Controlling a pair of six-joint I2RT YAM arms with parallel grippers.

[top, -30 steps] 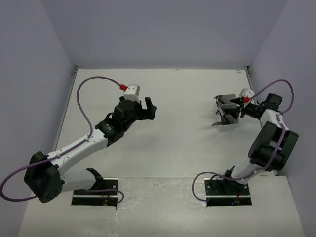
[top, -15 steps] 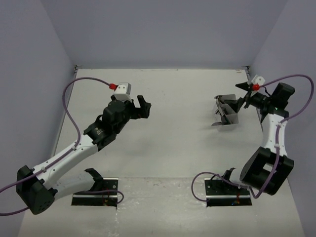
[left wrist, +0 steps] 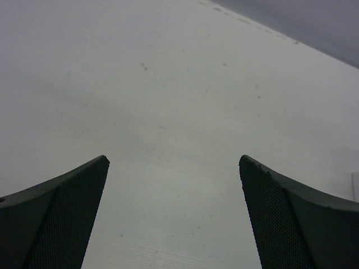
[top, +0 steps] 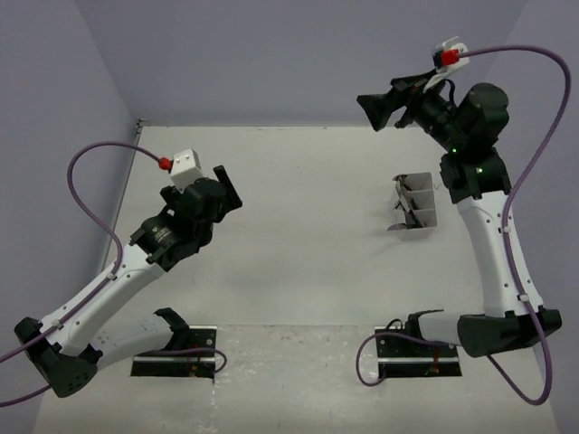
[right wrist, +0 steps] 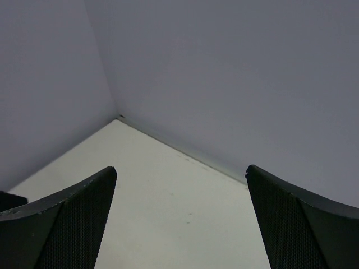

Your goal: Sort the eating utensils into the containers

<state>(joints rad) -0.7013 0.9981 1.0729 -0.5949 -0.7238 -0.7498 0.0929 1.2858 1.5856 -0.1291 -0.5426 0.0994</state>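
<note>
The containers [top: 415, 204], a small cluster of thin-walled white-grey boxes, stand on the right side of the table. No eating utensils show loose on the table, and I cannot tell what lies inside the boxes. My right gripper [top: 376, 107] is raised high above the back of the table, up and left of the containers. It stands open and empty [right wrist: 180, 168], facing the far corner where the walls meet. My left gripper [top: 226, 188] hovers over the left half of the table, also open with nothing between its fingers [left wrist: 174, 159].
Pale purple walls close in the table [top: 308, 235] at the back and on both sides. Purple cables loop off each wrist. The two arm bases sit on black plates at the near edge.
The right arm has lifted away from the containers and swung up high toward the back wall, its jaws opening wide. The left arm has drawn back to the left.
</note>
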